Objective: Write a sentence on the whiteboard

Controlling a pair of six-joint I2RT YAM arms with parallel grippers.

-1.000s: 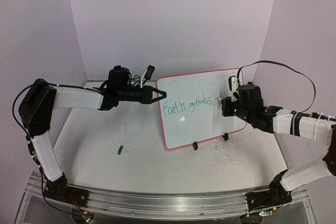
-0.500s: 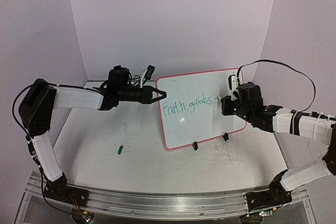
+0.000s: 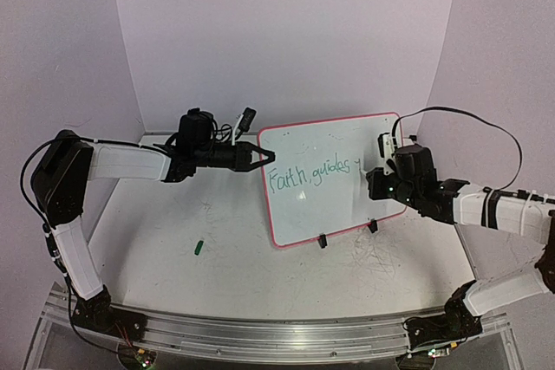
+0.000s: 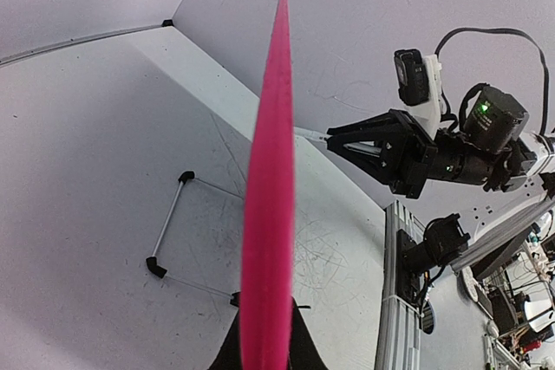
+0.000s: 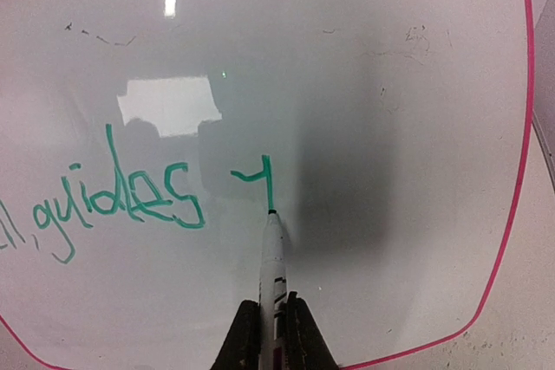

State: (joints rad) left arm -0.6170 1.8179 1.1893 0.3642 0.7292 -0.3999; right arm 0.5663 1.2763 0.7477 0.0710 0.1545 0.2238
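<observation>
The whiteboard (image 3: pixel 334 210), pink-framed, stands tilted on two black clip feet at mid-table. My left gripper (image 3: pixel 264 159) is shut on its left edge; in the left wrist view the pink frame (image 4: pixel 269 171) runs edge-on out of the black fingers (image 4: pixel 299 348). My right gripper (image 5: pixel 273 327) is shut on a white marker (image 5: pixel 271 257). The marker's green tip touches the board at the bottom of a "y". The sentence (image 5: pixel 130 205) in green reads about "Faith, guides y" (image 3: pixel 314 174). From above, my right gripper (image 3: pixel 375 175) sits at the line's right end.
A small green cap (image 3: pixel 199 247) lies on the scuffed tabletop at front left. The board's clip feet (image 3: pixel 322 241) rest near pen scribbles on the table (image 3: pixel 373 257). Pale walls close in behind and on both sides. An aluminium rail (image 3: pixel 260 335) runs along the near edge.
My right gripper has shifted slightly right and down along the board, and a green "y" now stands after "guides". The left arm and the board have not moved.
</observation>
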